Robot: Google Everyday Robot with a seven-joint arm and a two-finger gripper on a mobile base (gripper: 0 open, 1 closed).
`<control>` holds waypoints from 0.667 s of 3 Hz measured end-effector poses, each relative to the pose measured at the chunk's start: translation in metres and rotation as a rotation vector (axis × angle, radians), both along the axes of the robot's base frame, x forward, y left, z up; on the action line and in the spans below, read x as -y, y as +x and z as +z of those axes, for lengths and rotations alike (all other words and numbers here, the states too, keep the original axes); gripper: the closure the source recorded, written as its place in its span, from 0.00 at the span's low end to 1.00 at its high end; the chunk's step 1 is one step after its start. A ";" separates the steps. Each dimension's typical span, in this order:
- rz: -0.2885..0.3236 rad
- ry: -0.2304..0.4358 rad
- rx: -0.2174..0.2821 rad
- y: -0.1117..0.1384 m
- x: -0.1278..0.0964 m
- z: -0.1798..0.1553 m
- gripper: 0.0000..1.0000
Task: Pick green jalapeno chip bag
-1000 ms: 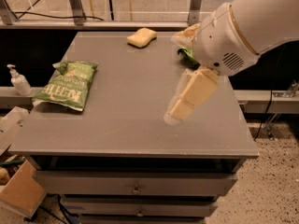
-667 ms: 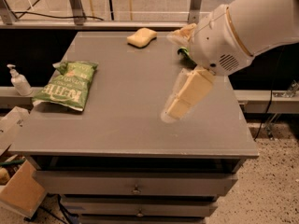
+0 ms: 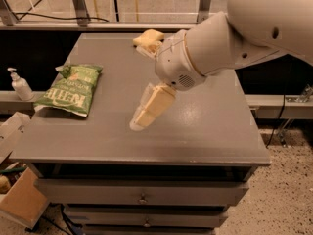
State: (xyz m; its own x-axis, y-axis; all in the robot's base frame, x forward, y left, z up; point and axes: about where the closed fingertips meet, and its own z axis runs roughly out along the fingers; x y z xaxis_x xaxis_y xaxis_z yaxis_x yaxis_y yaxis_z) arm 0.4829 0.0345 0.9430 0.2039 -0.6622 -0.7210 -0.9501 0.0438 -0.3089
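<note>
Green foil with white block lettering identifies the target. The green jalapeno chip bag point(image 3: 71, 89) lies flat on the bench point(image 3: 205, 136), on the bench's left part as the camera sees it, close to the bench's left edge. The claw point(image 3: 141, 119) hangs over the middle of the bench, angled down toward the bench's front-left, well apart from the bag. Nothing is visibly held in it. The claw is open.

Step in hand, as judged: approach for the grasp.

1. Confirm that the claw is fully open before descent.
2. Carry the claw toward the bench's left part, clear of the bench surface.
3. A flat bag offers little height. Aim at a puffed area or a crimped end so the foil bunches inside the claw.
4. Close gently. Foil is likely slippery and the contents crush.
5. Lift straight up from the bench.

Keep clear of the pale yellow object point(image 3: 149, 37) at the bench's far edge. Also avoid the pump bottle point(image 3: 19, 84) just beyond the bench's left edge.
</note>
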 end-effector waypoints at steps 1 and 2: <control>0.006 0.026 0.006 0.022 -0.036 -0.022 0.00; -0.028 0.044 0.008 0.045 -0.062 -0.039 0.00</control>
